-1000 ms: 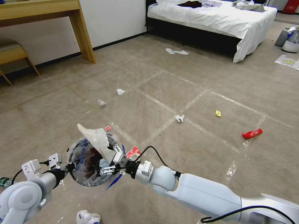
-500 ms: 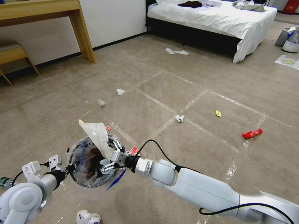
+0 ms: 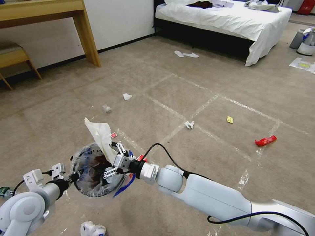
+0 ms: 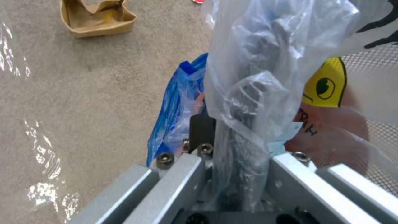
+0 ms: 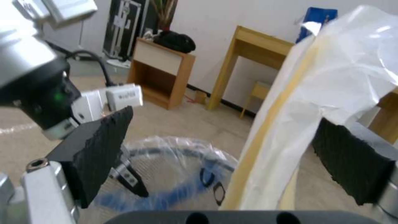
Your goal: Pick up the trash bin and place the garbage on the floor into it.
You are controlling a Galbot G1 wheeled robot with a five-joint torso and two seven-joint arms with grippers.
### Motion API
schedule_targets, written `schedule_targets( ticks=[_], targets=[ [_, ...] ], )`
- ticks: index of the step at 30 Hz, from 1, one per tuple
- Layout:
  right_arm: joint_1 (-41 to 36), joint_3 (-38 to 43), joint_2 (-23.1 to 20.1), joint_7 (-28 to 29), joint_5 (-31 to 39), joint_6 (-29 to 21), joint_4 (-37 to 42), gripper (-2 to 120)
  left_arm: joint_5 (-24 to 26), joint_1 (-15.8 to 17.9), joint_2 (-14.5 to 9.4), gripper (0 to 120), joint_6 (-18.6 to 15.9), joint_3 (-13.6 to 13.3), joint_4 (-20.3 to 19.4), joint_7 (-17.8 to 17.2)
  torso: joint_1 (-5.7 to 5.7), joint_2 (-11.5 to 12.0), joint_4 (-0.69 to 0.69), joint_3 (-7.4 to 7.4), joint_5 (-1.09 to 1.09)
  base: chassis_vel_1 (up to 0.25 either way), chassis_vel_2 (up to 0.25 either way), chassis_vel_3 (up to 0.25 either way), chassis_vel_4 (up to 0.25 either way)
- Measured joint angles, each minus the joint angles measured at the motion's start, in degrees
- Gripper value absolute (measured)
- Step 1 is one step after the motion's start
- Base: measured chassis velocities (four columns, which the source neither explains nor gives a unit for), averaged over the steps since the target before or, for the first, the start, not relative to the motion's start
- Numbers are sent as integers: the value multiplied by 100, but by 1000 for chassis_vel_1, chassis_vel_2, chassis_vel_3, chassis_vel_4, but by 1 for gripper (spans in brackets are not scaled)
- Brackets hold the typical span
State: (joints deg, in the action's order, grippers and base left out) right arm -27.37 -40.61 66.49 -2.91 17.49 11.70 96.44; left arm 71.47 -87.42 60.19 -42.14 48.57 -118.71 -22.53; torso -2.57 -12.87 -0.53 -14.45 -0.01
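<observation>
Lifted slightly, the right pincer (image 3: pixel 112 160) has spread its fingers over the trash bin (image 3: pixel 95 173), the white paper bag (image 3: pixel 101 137) leaning against one pad; the left pincer (image 3: pixel 73 177) clenches the bin's rim above the floor (image 3: pixel 203 98).

1. The trash bin (image 3: pixel 95 173) mouth is partly blocked: the right gripper (image 3: pixel 113 160) hangs over its right rim with fingers (image 5: pixel 104 152) spread, and a white paper bag (image 3: pixel 100 136) stands up between them.
2. The left gripper (image 4: pixel 232 174) is clamped on the bin's near-left rim, closing that side.
3. Open floor (image 3: pixel 213 154) lies right and far of the bin, dotted with a red wrapper (image 3: pixel 265 140), a yellow scrap (image 3: pixel 229 119) and white tissues (image 3: pixel 189 124).
4. A crumpled white wad (image 3: pixel 92 228) sits near, below the bin.
5. The bed (image 3: pixel 226 19) closes the far side and the bench (image 3: pixel 46 13) the far left.
</observation>
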Motion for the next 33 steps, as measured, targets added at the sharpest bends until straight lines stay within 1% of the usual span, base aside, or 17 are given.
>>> schedule_targets(
  ticks=[5,7,8,9,10,12,13,15,16,19,20,21,22,24,26,27,33],
  targets=[
    [13,-98,-7,79,320,-55,111,100,0,3,-3,0,0,4,-1,2,0,0,0,0,0,0,0,0,0],
    [12,-164,12,178,618,-83,139,100,0,1,1,0,0,6,-4,3,0,0,0,0,0,0,0,0,0],
    [12,-164,12,178,618,-83,139,100,0,1,1,0,0,6,-4,3,0,0,0,0,0,0,0,0,0],
    [-11,-201,22,290,890,-153,177,100,-2,-5,4,0,0,6,-8,6,0,0,0,0,0,0,0,0,0],
    [-11,-201,22,290,890,-153,177,100,-2,-5,4,0,0,6,-8,6,0,0,0,0,0,0,0,0,0],
    [-59,-240,34,507,1244,-286,266,100,-9,-13,4,0,0,7,-12,10,0,0,0,0,0,0,0,0,0],
    [-59,-240,34,507,1244,-286,266,100,-9,-13,4,0,0,7,-12,10,0,0,0,0,0,0,0,0,0],
    [-101,-258,53,762,1579,-458,405,100,-18,-15,-3,0,0,12,-16,13,0,0,0,0,0,0,0,0,0],
    [-101,-258,53,762,1579,-458,405,100,-18,-15,-3,0,0,12,-16,13,0,0,0,0,0,0,0,0,0],
    [-161,-274,43,1131,2078,-771,616,99,-21,-12,-15,0,0,17,-40,13,0,0,0,0,0,0,0,0,0],
    [-161,-274,43,1131,2078,-771,616,99,-21,-12,-15,0,0,17,-40,13,0,0,0,0,0,0,0,0,0],
    [-186,-296,28,1287,2322,-900,707,99,-21,-11,-18,0,0,19,-53,14,0,0,0,0,0,0,0,0,0],
    [-186,-296,28,1287,2322,-900,707,99,-21,-11,-18,0,0,19,-53,14,0,0,0,0,0,0,0,0,0],
    [-249,-328,27,1616,2798,-1136,862,99,-20,-10,-20,0,0,27,-75,14,0,0,0,0,0,0,0,0,0],
    [-254,-331,31,1643,2835,-1154,873,99,-21,-11,-20,0,-1,28,-78,13,0,0,-1,0,0,0,0,0,0],
    [-280,-336,61,1776,3027,-1239,921,99,-21,-23,-20,0,-1,32,-95,14,0,0,0,0,0,0,0,0,0],
    [-308,-312,92,1961,3329,-1403,1024,99,-21,-53,-5,0,0,43,-122,14,0,0,0,0,0,0,0,0,0]
  ],
)
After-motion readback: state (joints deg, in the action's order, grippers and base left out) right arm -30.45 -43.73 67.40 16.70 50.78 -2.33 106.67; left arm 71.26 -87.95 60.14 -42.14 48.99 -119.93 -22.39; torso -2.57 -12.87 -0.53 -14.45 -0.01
